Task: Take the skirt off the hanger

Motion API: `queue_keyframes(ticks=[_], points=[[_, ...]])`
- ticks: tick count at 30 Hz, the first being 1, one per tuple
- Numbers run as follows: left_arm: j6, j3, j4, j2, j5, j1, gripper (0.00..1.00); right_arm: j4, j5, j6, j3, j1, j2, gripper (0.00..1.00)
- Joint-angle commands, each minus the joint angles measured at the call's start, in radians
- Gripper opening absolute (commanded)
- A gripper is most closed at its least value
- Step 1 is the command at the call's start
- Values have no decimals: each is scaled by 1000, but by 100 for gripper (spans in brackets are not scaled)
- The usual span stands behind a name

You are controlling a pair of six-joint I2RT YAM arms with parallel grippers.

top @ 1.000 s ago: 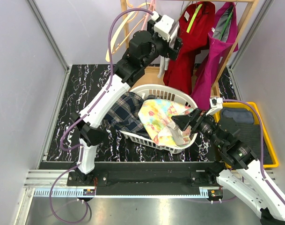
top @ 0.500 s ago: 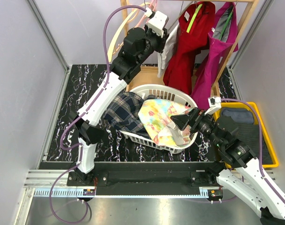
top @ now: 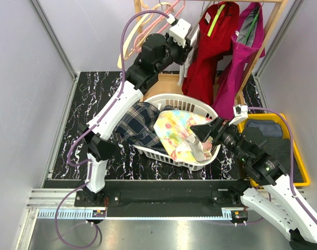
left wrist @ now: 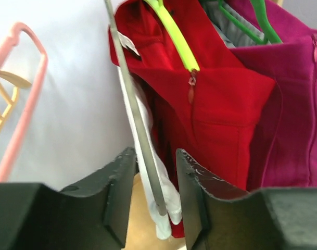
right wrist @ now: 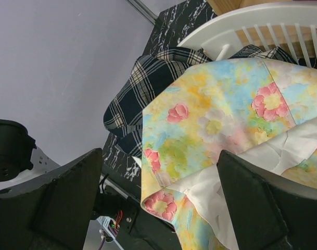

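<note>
A white skirt (top: 184, 65) hangs on a thin grey hanger (left wrist: 131, 99) at the left end of the rack, beside a red skirt (top: 207, 57). My left gripper (top: 187, 44) is raised to it. In the left wrist view its jaws (left wrist: 155, 152) stand narrow around the hanger's arm and the white cloth (left wrist: 170, 200), which fills most of the gap. My right gripper (top: 202, 133) hovers wide open over the basket, above a floral skirt (right wrist: 215, 120), with nothing between its fingers.
A white laundry basket (top: 171, 99) holds the floral skirt and a plaid one (top: 135, 122). A magenta skirt (top: 241, 62) hangs right of the red one on the wooden rack (top: 262, 36). Empty pink and peach hangers (top: 158, 15) hang left. A yellow tray (top: 296, 156) lies at the right.
My left gripper has gone from wide open to narrow around the grey hanger arm and white cloth, shifting slightly at the rack. The right arm has hardly moved.
</note>
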Motion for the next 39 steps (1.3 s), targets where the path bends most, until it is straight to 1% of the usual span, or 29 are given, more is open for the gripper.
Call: queue_keyframes(ticks=[1,2,4,5,13,18,22,29,31,32,34,37,38,39], points=[[4,9,25,-24,36,-9,32,26,24,-21,61,5,-1,100],[4,11,29,-23,34,-9,20,28,24,-19,61,7,-1,100],[7,23,31,-19,31,-7,9,28,26,-16,61,7,-6,100],[9,26,29,-18,31,-7,0,26,27,-13,61,5,-9,100],[23,32,41,-30,56,3,0,23,33,-12,58,7,-18,100],[82,57,136,-62,15,3,0,23,27,-10,52,7,-15,100],[136,42,218,-130,-5,8,0,25,26,-1,41,7,-19,100],[152,14,272,-214,-22,40,0,23,18,11,40,7,-18,100],[152,-17,296,-251,-22,52,0,23,18,14,37,7,-21,100],[149,-30,301,-266,-45,55,0,23,18,14,35,7,-21,100],[139,-78,290,-312,-47,66,0,23,18,14,33,7,-22,100],[113,-185,275,-403,-47,71,0,23,20,13,37,5,-16,100],[112,-245,269,-427,-39,71,0,23,20,13,41,7,-15,99],[107,-274,252,-478,-38,71,0,25,23,8,43,5,-10,100]])
